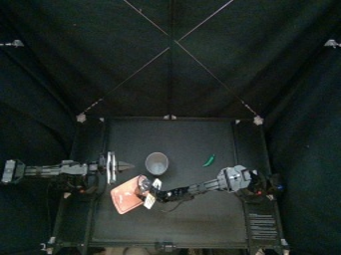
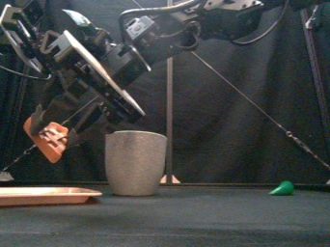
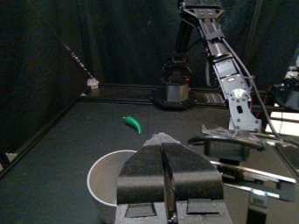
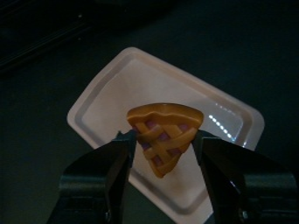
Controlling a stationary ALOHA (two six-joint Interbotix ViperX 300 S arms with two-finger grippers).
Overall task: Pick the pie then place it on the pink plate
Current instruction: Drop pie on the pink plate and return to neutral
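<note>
The right gripper (image 4: 166,147) held the pie (image 4: 163,131) between its jaws, raised clear above the pink plate (image 4: 233,118), which lay at the front left of the surface (image 1: 200,214). The left gripper (image 3: 165,144) hung near the grey cup (image 2: 135,162), jaws pressed together on nothing. A green toy (image 2: 281,187) lay well apart, to the right.

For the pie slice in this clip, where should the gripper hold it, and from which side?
Grip the pie across its two slanted sides, about mid-length, coming down onto its lattice face. It is a flat wedge, so those edges probably give the firmest hold, and the underside is left free to land on the pink tray. The right gripper holds it that way.
</note>
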